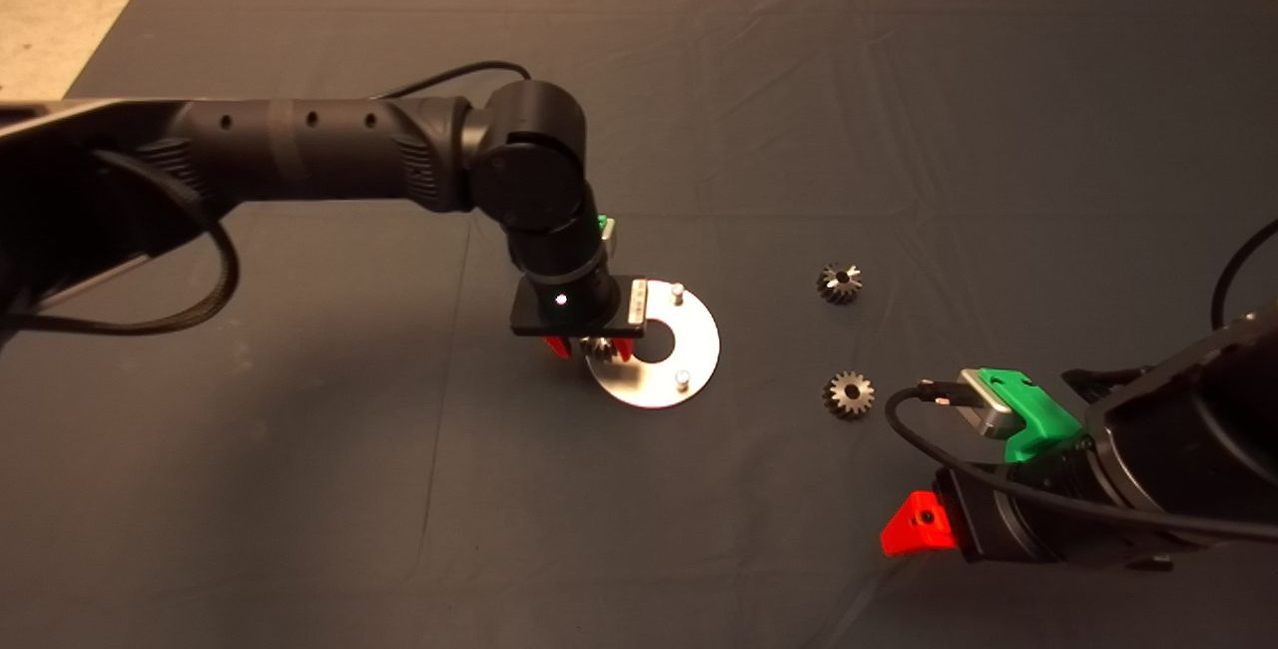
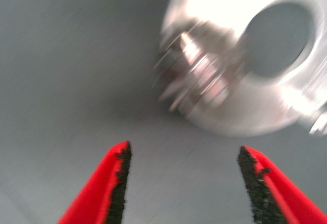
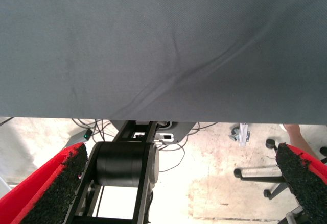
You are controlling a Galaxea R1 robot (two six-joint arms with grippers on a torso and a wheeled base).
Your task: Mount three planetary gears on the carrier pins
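Left arm comes in from the left edge, crossing the mat to centre. Open mat on its near side, nothing lying there.

Left gripper hangs over the left rim of the carrier disc. Wrist view: red fingers partly open, nothing between the pads, both clear of the disc edge.

One planetary gear sits on the disc's left side, just beside the centre hole; in the head view it's mostly hidden under the gripper. Blurred in the wrist view, so can't tell whether it's fully down on its pin or tilted.

Two carrier pins stand bare: far pin and near pin, both upright near the disc's outer rim. Third pin not visible, covered by the gripper and gear.

Right of the disc, a strip of bare mat, then two loose gears lying flat: far gear, near gear. Apart from each other, well apart from the disc, touching nothing.

Right gripper parked at the lower right, near the mat's front edge, in front of the near gear but not touching it. One red finger tip shows in the head view. Its wrist view: fingers wide apart, holding nothing, looking across mat cloth to the mat's edge, with floor, cables and chair castors beyond.

Far half of the mat is open, with only creases.
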